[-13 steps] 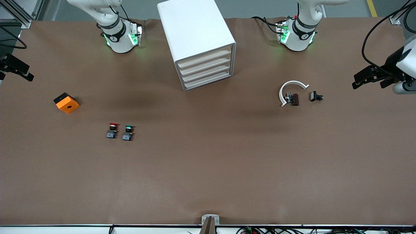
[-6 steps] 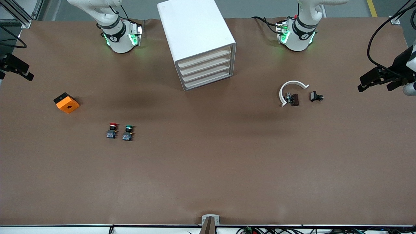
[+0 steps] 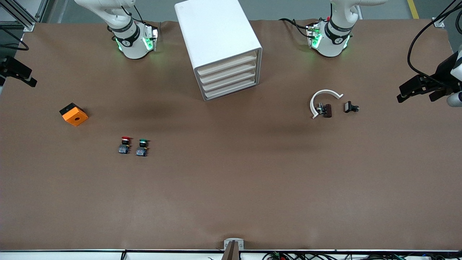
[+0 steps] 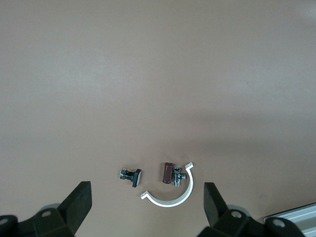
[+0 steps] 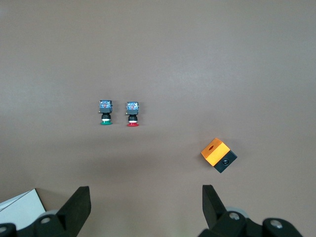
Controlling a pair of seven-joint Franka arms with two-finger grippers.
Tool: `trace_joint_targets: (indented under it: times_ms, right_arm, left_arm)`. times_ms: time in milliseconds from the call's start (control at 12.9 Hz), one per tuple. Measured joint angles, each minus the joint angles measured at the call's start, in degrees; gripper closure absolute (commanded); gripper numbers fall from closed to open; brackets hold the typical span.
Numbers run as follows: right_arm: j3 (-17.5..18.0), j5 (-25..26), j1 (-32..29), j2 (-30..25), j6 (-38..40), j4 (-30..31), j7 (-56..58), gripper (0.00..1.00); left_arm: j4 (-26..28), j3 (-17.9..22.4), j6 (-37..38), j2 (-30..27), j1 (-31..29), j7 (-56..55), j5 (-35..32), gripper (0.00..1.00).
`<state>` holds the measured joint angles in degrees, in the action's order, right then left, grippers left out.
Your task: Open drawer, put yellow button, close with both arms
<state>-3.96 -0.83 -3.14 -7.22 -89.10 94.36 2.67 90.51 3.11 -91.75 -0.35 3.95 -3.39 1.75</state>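
An orange cube with a black side and a round hole (image 3: 74, 114) is sitting toward the right arm's end of the brown counter (image 3: 231, 187). A red-capped push button (image 3: 124, 144) and a green-capped push button (image 3: 142, 147) are lying side by side, nearer the front camera. Toward the left arm's end, a white curved plastic clip (image 3: 322, 99) is lying around a small brown block with metal fittings (image 3: 325, 110), with a small black connector (image 3: 350, 107) just beside them.

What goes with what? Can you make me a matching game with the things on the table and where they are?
1. orange block
2. green-capped button
3. white curved clip
4. cabinet

A. between the two arm bases
B. beside the red-capped button
C. toward the right arm's end
D. toward the left arm's end

Pairs: 1-C, 2-B, 3-D, 4-A
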Motion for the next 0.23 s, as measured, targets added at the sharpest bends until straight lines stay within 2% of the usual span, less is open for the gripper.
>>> trace_joint_targets:
  times_ms: [233]
  right_arm:
    - [0.0, 0.0, 0.0, 0.0, 0.0, 0.03, 0.01, 0.0]
  left_arm:
    - [-0.03, -0.01, 0.69, 0.0, 0.01, 0.0, 0.0, 0.0]
